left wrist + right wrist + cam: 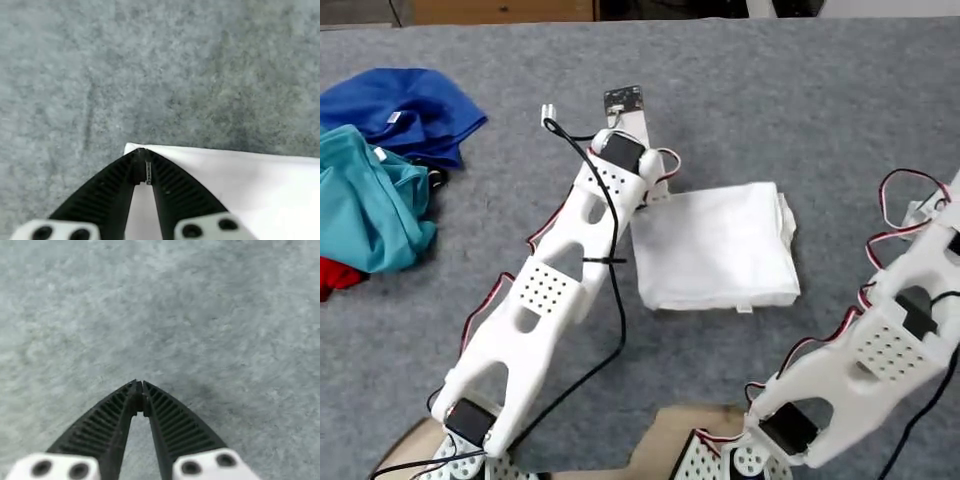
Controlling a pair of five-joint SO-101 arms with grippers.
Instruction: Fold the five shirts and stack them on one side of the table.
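A white shirt (715, 245) lies folded into a flat rectangle near the middle of the grey table. The left arm stretches from the near-left base to the shirt's far-left corner. My left gripper (142, 167) is shut, its black tips resting right on that corner of the white shirt (250, 190); I cannot tell whether any fabric is pinched. My right gripper (140, 390) is shut with nothing in it, over bare grey carpet. The right arm (890, 340) stands at the near-right edge.
Unfolded shirts are heaped at the left edge: a blue shirt (405, 110) farthest back, a teal shirt (370, 200) in front of it, and a red shirt (332, 278) peeking out. Grey carpet (820, 110) covers the table.
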